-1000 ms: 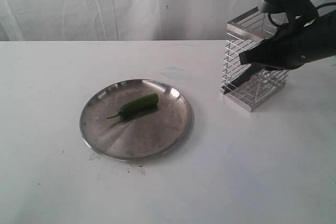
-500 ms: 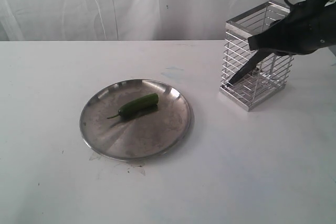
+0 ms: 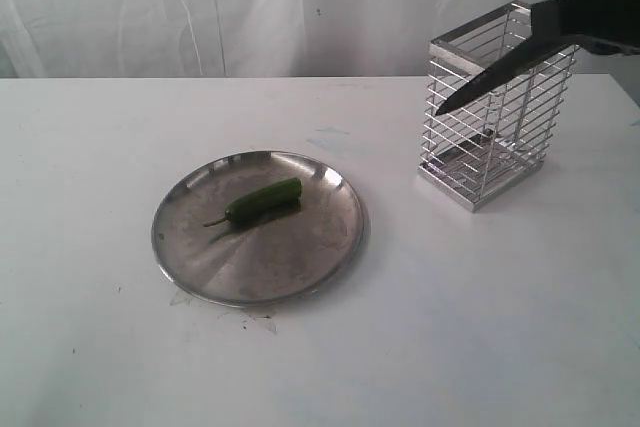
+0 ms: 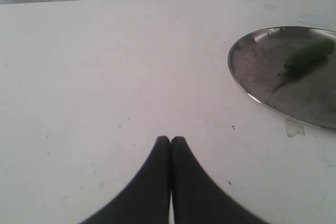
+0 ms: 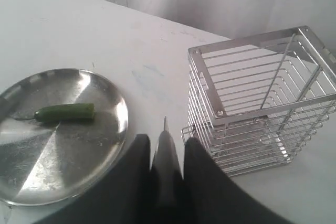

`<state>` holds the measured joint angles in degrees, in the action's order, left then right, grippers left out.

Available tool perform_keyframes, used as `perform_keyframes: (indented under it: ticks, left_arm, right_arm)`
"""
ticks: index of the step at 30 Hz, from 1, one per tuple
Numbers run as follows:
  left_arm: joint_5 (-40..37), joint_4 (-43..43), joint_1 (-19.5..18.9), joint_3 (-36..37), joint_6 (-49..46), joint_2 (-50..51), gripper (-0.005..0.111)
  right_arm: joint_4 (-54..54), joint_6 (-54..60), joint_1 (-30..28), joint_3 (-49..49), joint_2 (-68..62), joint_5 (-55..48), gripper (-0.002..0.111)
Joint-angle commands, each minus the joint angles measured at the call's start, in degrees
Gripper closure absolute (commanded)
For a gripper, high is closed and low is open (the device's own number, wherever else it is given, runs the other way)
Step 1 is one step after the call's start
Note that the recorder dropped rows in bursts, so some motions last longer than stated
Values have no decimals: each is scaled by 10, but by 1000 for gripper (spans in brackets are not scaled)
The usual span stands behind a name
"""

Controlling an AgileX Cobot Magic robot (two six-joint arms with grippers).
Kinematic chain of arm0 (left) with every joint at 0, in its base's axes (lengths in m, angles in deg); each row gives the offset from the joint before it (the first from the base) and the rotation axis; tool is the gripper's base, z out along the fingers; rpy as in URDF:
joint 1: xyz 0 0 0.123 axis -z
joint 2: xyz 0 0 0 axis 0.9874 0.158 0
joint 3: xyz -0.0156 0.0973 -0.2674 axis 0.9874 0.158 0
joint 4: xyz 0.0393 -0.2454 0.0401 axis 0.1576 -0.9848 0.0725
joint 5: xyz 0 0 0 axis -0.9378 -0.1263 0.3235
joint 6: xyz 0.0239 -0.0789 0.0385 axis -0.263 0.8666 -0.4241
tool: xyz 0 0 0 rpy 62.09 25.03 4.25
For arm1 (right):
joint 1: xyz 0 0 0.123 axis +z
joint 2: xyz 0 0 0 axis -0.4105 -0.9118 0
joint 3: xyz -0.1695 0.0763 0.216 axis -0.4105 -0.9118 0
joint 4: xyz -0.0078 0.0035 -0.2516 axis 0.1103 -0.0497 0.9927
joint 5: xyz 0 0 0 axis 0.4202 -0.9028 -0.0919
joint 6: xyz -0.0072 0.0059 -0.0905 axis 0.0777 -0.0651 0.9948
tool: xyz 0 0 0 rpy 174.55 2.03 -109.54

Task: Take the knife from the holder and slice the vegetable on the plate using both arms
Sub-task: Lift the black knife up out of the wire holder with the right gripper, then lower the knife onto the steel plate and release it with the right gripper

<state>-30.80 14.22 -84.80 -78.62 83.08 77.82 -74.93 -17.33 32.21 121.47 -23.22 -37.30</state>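
Right gripper: your right gripper (image 5: 167, 153) is clamped on the knife (image 3: 490, 77); in the right wrist view the blade runs out between the two dark fingers (image 5: 137, 156), its point aimed away from the wrist.

Knife: in the exterior view you see it held in the air at the far right, slanting down toward the left, with the tip in front of the upper part of the holder (image 3: 495, 107). The handle is hidden by the gripper. From this angle it looks clear of the basket, though you cannot be sure the tip is fully outside the rim.

Holder: the wire-mesh basket stands upright on the table (image 3: 420, 327), right of the plate (image 3: 330, 252) and apart from it. The right wrist view looks down into its open top, where only wires and the bottom show.

Plate: it lies left of centre on the white table, flat, with its rim intact all round.

Vegetable: the green chili (image 3: 262, 201) lies on the plate, slightly off centre, its thin stem pointing left and toward the near side.

Left gripper: your left gripper (image 4: 170, 141) has its fingertips pressed together with nothing between them, low over bare table, with the plate and chili well off to one side in its view.
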Motion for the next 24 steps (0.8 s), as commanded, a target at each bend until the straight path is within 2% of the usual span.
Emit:
perform_keyframes:
  ticks: [1, 3, 6, 18, 20, 24]
  left_arm:
    - [0, -4, 0, 2, 0, -3, 107]
    - [0, -4, 0, 2, 0, -3, 107]
    - [0, -4, 0, 2, 0, -3, 107]
    - [0, -4, 0, 2, 0, -3, 107]
    - [0, -4, 0, 2, 0, -3, 107]
    - [0, -4, 0, 2, 0, -3, 107]
  right_arm:
    - [-22, -15, 1, -6, 43, -30, 108]
    - [-76, -13, 1, -27, 52, -36, 108]
    - [-236, 86, 1, -85, 52, -35, 108]
    - [-724, 358, 1, -219, 49, -34, 108]
    - [-744, 391, 1, -240, 38, -35, 108]
    - [-744, 382, 1, -252, -12, -35, 108]
